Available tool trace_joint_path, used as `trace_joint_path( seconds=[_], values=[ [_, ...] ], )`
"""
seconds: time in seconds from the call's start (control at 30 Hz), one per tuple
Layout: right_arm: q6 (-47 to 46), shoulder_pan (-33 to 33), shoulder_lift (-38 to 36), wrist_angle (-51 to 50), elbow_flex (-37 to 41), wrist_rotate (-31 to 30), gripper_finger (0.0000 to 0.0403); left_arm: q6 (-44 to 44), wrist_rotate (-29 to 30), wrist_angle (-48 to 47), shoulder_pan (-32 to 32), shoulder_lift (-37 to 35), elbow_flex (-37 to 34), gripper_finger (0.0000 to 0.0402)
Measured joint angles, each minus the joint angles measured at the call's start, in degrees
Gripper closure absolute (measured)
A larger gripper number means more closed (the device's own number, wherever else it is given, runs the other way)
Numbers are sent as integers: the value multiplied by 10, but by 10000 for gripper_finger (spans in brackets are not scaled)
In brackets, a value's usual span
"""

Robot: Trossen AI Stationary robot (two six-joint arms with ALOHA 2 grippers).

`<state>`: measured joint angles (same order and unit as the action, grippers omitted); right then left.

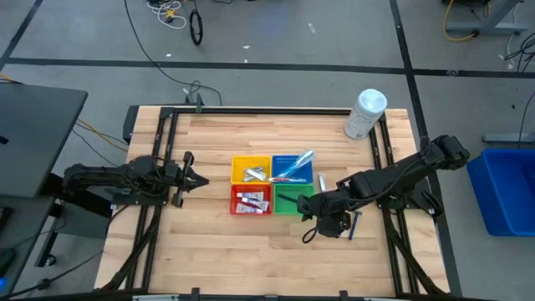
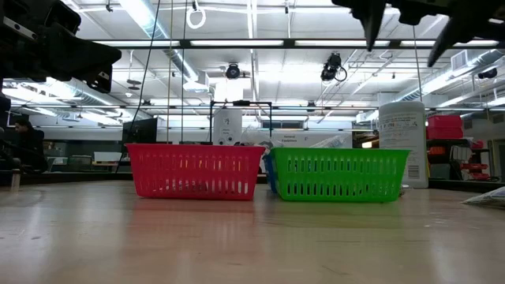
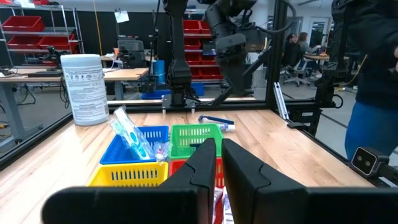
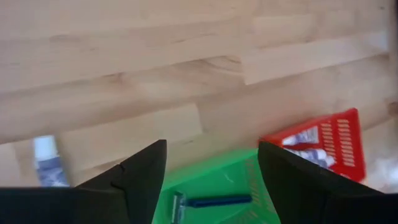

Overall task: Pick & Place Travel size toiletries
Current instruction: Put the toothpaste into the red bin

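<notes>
- A dark blue plastic razor (image 4: 211,201) lies flat on the floor of the green plastic mesh basket (image 4: 249,171), directly below the right gripper (image 4: 211,168), whose two dark fingers stand wide apart above it with nothing between them.
- The right arm (image 1: 393,177) reaches in from the table's right edge, its wrist bent down over the green basket's near side (in the low view its fingertips hang high above the basket rim).
- Four small baskets sit together in a square at the middle of the light wooden table (image 1: 209,251): yellow (image 1: 250,168), blue (image 1: 292,167), red (image 1: 250,200) and green.
- The red basket holds small white tubes (image 4: 303,137); the blue one holds pale slim toothbrushes (image 3: 130,134); the yellow one holds silvery packets (image 1: 255,175) (counts unclear).
- Another blue razor (image 1: 354,224) lies loose on the table right of the green basket.
- The left gripper (image 1: 191,179) waits left of the baskets, its fingers nearly together, empty.
- One tall white cylindrical container (image 1: 364,114) stands at the far right corner.
</notes>
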<state>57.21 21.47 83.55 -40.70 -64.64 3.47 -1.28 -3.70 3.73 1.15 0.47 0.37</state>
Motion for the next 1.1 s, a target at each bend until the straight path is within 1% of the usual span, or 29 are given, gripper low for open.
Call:
trace_joint_path(
  seconds=[0.1, 0.23, 0.5, 0.77, 0.9, 1.1],
  values=[
    [9, 4, 0, -10, 0, 11, 140, 0, 0, 0, 0, 0, 0, 369],
    [18, 9, -1, -27, 0, 27, 150, 0, 0, 0, 0, 0, 0, 369],
    [20, 29, -1, -83, 0, 28, 162, 0, 0, 0, 0, 0, 0, 369],
    [21, 53, -1, -131, 0, 28, 138, 0, 0, 0, 0, 0, 0, 369],
    [1, 68, -1, -123, 8, 28, 126, 0, 0, 0, 0, 0, 0, 370],
    [-8, 101, -1, -103, 52, 28, 116, 0, 0, 0, 0, 0, 0, 369]
  ],
)
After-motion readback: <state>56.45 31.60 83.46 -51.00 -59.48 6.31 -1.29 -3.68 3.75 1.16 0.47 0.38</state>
